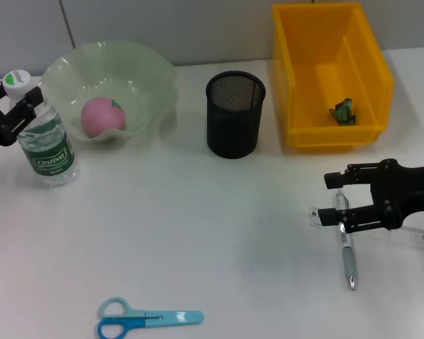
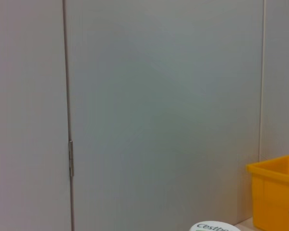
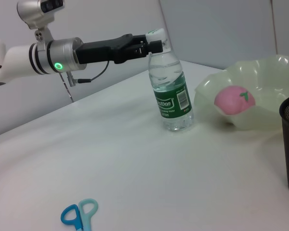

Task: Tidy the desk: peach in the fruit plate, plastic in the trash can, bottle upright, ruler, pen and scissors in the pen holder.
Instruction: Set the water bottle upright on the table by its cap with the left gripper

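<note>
under the right hand (image 1: 343,201), whose fingers straddle but have not clenched on it, the pen (image 1: 347,244) lies on the ruler (image 1: 410,236), long axis pointing toward the robot, crosswise to the fingers

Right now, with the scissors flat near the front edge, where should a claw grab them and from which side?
Take the scissors from straight above, across the narrow light-blue blade sheath near the pivot. They lie flat on the table, so there is no gap beneath; the looped handles are wide and awkward. Probably close across the long axis. The right claw sits over the pen; the left claw is at the bottle neck.
</note>
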`<state>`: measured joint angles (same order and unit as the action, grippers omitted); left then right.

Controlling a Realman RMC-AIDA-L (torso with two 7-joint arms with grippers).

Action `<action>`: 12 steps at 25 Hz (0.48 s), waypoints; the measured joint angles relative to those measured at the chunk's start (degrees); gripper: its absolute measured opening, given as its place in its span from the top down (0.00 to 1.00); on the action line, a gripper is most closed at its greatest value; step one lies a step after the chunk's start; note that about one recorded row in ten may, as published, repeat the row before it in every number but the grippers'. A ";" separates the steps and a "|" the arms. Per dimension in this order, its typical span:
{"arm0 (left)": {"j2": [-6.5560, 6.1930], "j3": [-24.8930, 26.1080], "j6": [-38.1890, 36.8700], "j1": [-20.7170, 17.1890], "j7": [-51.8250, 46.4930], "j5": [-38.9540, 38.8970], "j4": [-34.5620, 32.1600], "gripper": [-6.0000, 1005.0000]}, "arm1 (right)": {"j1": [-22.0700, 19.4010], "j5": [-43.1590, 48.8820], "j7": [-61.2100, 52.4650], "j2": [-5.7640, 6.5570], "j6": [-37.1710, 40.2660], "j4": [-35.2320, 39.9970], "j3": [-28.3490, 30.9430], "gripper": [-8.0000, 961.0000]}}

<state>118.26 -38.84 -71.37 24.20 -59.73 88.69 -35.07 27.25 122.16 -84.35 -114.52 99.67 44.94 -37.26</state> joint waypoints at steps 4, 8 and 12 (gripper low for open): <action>0.14 0.00 0.40 0.11 0.35 -0.07 0.04 0.56 | 0.32 0.00 0.22 0.00 -0.01 -0.18 -0.01 0.17; 0.12 0.00 0.70 0.36 0.51 -0.10 0.63 0.56 | 0.54 0.00 1.39 -0.51 -0.19 -0.28 0.44 0.17; 0.08 -0.01 0.92 0.53 0.70 -0.14 1.00 0.56 | 0.56 -0.03 4.51 -1.77 -0.35 -0.30 2.13 0.17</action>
<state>118.34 -38.85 -70.46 24.72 -59.03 88.55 -34.07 27.80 122.13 -79.84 -116.29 99.32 44.65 -35.13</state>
